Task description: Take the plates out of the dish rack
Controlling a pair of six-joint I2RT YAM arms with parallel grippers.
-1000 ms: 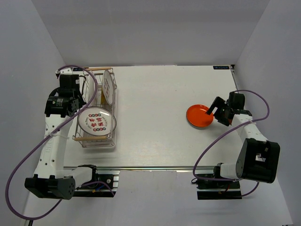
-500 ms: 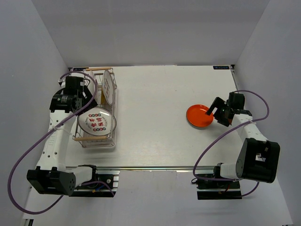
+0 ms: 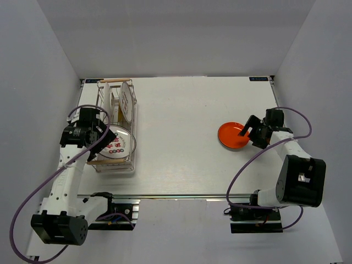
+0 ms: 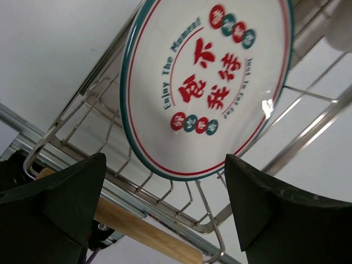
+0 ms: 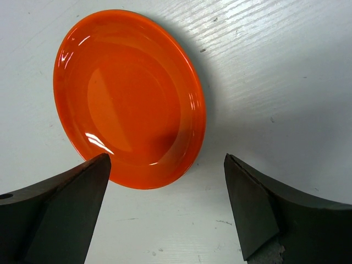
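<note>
- Rack (image 3: 113, 81) at the table's (image 3: 176, 137) left holds three plates: a ringed plate (image 4: 209, 82) at the near end, two upright plates (image 3: 127, 102) behind.
- The left gripper (image 4: 165, 165) hangs wide open at the ringed plate; it should straddle the rim squarely, clear of the rack, before closing.
- At right, the orange plate (image 5: 129, 99) lies unloaded on the table; the right gripper (image 5: 166, 159) is wide open, empty.

Bright, even light from above fills the white-walled booth (image 3: 165, 38). The orange plate (image 5: 129, 99) throws a soft shadow to its left on the table (image 5: 286, 44) and carries small glare streaks; a glint marks the white plate (image 4: 209, 82). Dark fingers (image 4: 55, 209) at the wrist views' bottom edges look soft.
</note>
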